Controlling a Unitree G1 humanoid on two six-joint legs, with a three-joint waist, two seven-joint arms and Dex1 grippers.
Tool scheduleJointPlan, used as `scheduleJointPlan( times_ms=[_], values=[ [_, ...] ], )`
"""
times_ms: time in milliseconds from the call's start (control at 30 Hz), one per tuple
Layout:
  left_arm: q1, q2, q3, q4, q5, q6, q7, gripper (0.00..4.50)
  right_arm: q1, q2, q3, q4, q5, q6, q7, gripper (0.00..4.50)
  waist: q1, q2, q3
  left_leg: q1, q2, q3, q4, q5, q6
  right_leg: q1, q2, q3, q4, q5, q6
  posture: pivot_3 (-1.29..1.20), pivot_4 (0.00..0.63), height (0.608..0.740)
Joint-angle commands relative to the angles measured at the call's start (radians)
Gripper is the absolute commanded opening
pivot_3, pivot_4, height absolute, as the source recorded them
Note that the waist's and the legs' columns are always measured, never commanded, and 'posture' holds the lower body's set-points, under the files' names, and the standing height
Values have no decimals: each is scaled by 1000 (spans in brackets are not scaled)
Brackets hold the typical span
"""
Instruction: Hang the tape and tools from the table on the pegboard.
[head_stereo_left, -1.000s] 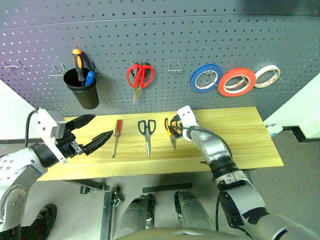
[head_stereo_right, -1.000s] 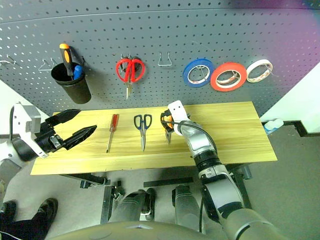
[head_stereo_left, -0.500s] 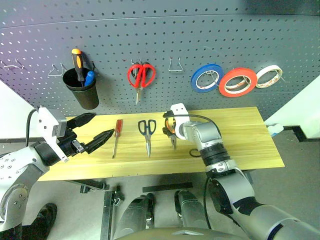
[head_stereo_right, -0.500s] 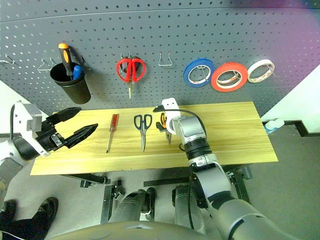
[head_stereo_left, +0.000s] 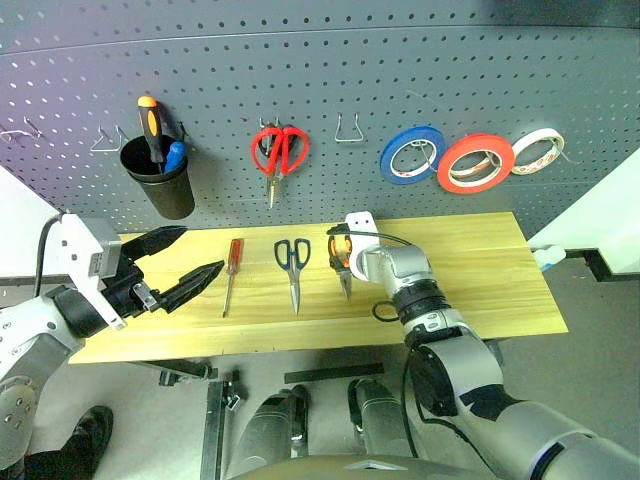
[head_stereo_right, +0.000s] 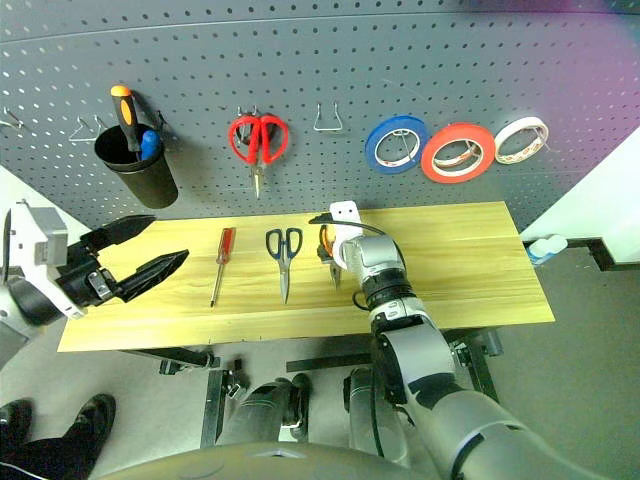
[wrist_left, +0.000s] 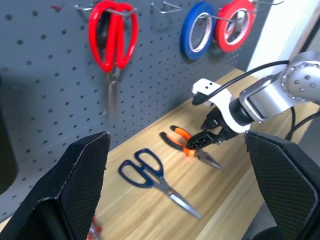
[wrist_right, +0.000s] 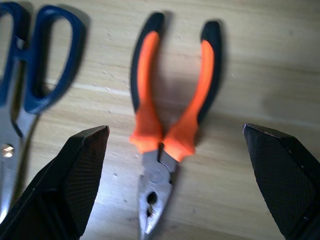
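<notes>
since the earlier frames the right arm is folding in at the elbow and the wrist is rolling, so the right gripper (wrist_right: 175, 165) is now pointing down over the pliers (wrist_right: 172, 115) from closer to the robot; the tools on the table (head_stereo_left: 480, 270) are lying where they lay before. the left gripper (head_stereo_left: 187, 265) is keeping its place at the left end of the table.

the right jaws are standing wide open, gripping nothing. in the right wrist view the pliers are lying flat on the wood between the two jaws, orange-and-black handles pointing away, nose toward the wrist; contact cannot be told. the black-handled scissors (head_stereo_left: 293, 262) are lying just outside the jaw nearer the left arm.

the left jaws are standing wide open and empty, held above the table, pointing across it toward the right arm. the red-handled screwdriver (head_stereo_left: 233, 270) is lying just beyond their tips, apart from them.

the red tape (head_stereo_left: 474, 163) is hanging on the pegboard (head_stereo_left: 330, 70), between the blue roll (head_stereo_left: 411, 155) and the white roll (head_stereo_left: 534, 151), well apart from both jaws.
</notes>
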Motion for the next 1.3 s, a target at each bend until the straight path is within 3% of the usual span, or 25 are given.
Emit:
scheduleJointPlan(
  times_ms=[33, 933, 1300],
  values=[
    [1, 12, 25, -21, 2, -18, 3, 4500, -41, 18, -2, 19, 16, -34, 3, 4470, 0, 0, 0, 0, 0, 0, 0, 0, 0, 0, 0, 0, 0, 0, 0, -56, 254, 740],
    [12, 30, 36, -36, -16, -6, 16, 4500, -86, 48, 70, 237, -62, -232, -94, 4470, 1, 0, 2, 0, 0, -1, -16, 0, -1, -1, 0, 0, -14, 0, 0, -17, 266, 740],
    [2, 38, 38, -40, -24, -2, 24, 4500, -67, 55, 122, 260, -93, -242, -83, 937, 2, 0, 3, 0, 0, -1, -16, 1, -1, -1, 0, 0, -14, 0, 0, -11, 267, 740]
  ],
)
